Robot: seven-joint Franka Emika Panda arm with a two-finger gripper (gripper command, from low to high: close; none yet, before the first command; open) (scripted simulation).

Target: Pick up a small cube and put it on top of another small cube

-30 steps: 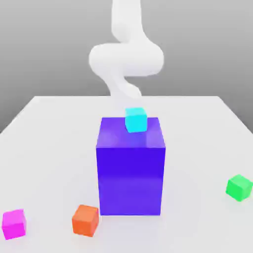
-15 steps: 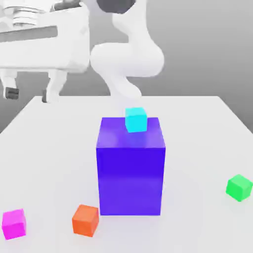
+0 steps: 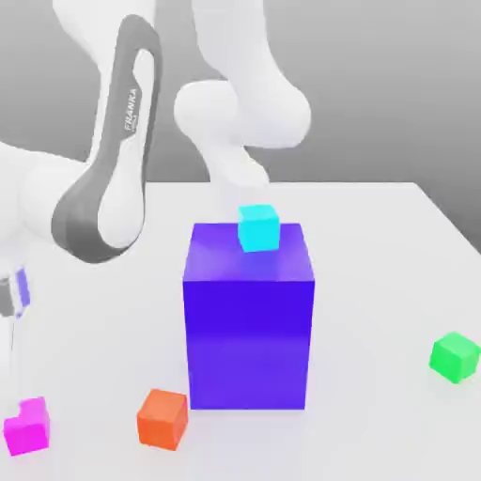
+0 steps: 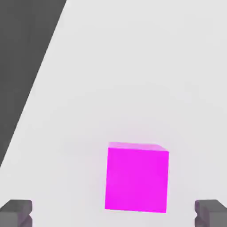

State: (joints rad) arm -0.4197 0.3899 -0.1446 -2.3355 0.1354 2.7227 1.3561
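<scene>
Hanging just above the magenta cube (image 4: pixel 137 178), the gripper (image 4: pixel 113 213) has its fingers (image 4: pixel 16 212) spread wide, one each side of it, no contact. Cube sits on the tabletop (image 3: pixel 376 244), near the orange cube (image 3: pixel 162 418), w/ the big purple block (image 3: pixel 247 319) just beyond that; a cyan cube (image 3: pixel 258 226) rests on the block.

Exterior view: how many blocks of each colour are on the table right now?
Magenta cube: 1
Orange cube: 1
Green cube: 1
Cyan cube, on top of the big block: 1
Big purple-blue block: 1
Total: 5
</scene>
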